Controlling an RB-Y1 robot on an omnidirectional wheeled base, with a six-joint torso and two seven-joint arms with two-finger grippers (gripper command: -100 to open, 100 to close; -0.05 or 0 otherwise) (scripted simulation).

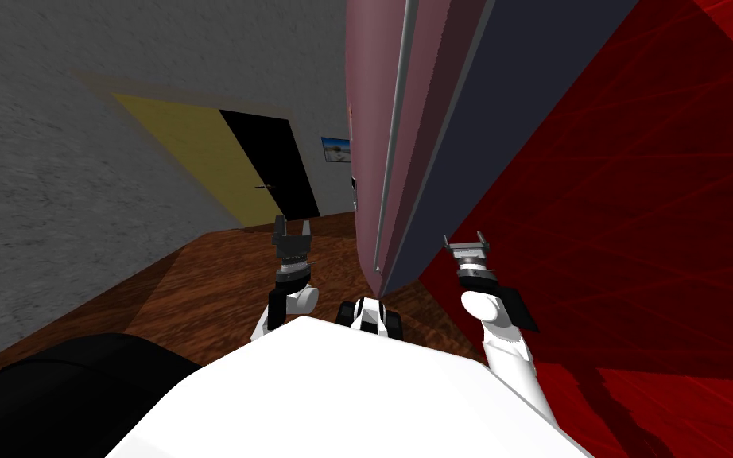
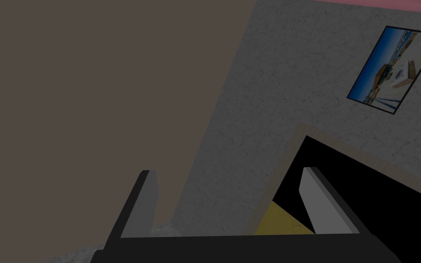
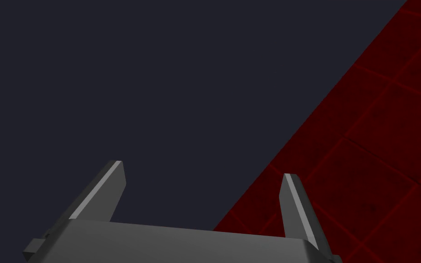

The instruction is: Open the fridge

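Parked at the corner of the fridge [image 1: 369, 95], presumably for reaching the handle [image 1: 397, 119]: left end effector [image 1: 293, 223] spread empty on the door side, right end effector [image 1: 465, 238] likewise by the dark flank [image 3: 159, 91].

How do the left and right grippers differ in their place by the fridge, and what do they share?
The left gripper stands before the fridge's mauve front, which bears a long grey handle; the right gripper faces the fridge's dark blue side, beside the red wall. In the head view the left gripper looks darker, the right gripper lighter. Both are open and hold nothing.
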